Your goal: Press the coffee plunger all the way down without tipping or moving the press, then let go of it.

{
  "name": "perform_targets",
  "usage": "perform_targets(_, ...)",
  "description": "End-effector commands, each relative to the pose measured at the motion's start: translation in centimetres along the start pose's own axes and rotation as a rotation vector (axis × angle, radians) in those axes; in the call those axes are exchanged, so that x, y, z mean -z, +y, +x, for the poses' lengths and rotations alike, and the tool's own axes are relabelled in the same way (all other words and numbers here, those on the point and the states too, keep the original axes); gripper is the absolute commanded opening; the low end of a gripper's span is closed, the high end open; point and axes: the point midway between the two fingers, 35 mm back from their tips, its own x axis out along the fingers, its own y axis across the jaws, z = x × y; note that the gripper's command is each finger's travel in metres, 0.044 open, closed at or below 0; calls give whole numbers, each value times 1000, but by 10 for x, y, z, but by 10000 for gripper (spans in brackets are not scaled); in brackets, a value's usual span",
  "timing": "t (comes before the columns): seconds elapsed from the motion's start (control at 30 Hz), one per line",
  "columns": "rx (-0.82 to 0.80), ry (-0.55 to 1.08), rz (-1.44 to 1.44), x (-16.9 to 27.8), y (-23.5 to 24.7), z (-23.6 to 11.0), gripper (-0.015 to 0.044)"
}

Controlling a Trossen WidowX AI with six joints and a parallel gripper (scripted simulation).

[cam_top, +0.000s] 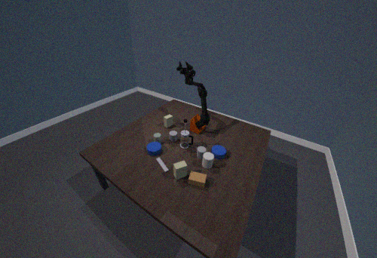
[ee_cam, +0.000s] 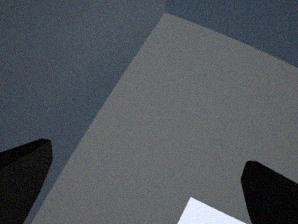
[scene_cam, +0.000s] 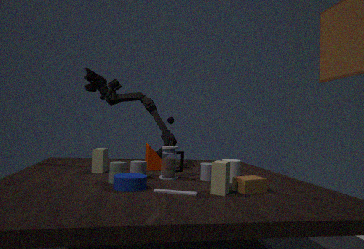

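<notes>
Coffee press [scene_cam: 169,161] stands upright mid-surface [scene_cam: 298,208], nearer the far edge, just in front of the arm's orange base [scene_cam: 153,159]. Plunger knob [scene_cam: 170,120] is fully raised on a thin rod.

Pincer [scene_cam: 89,81] is high, well apart from the press, fingers spread, holding nothing.

Judgement: glass body, light, tippy, fragile; the rod likely slides stiffly. Contact the knob from directly above and push straight down.

No legible labels or writing.

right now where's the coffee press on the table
In the exterior view the coffee press stands upright mid-table, just in front of the orange arm base, plunger knob raised.
</notes>
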Motion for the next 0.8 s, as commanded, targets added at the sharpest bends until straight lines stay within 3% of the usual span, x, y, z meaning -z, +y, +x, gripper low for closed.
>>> perform_targets(0.0,7,-5,-12,0,-2,0,426)
perform_targets(0.13,114,-67,-175,6,-35,3,440)
perform_targets(0.4,569,-118,-715,30,-150,-24,440)
perform_targets(0.57,881,-8,-1014,50,-214,-68,440)
perform_targets(0.77,1201,236,-1265,78,-272,-135,440)
